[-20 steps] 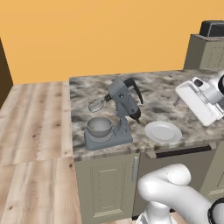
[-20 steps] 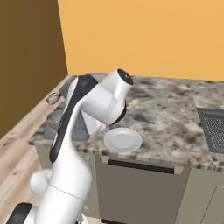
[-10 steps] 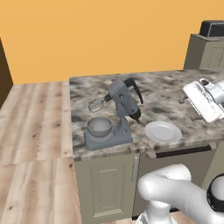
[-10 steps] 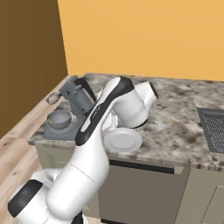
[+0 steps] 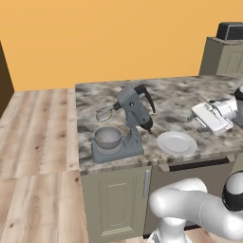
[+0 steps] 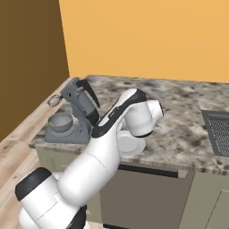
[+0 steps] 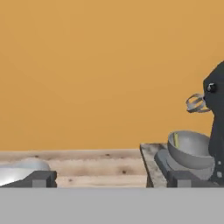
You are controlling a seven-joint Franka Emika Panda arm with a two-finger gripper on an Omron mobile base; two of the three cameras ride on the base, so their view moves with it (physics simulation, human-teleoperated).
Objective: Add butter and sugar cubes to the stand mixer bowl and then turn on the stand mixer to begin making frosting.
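Tool [image 7: 111, 178] spread wide and empty, hand view showed something yellow inside the bowl [image 7: 189, 148], white plate [image 5: 176, 142] beside the mixer [image 5: 129, 124] on the bench [image 5: 180, 102], arm covered part of the plate in right view

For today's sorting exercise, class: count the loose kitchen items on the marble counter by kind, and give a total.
Stand mixer: 1
Stand mixer bowl: 1, sitting on the mixer's base
White plate: 1
Total: 3
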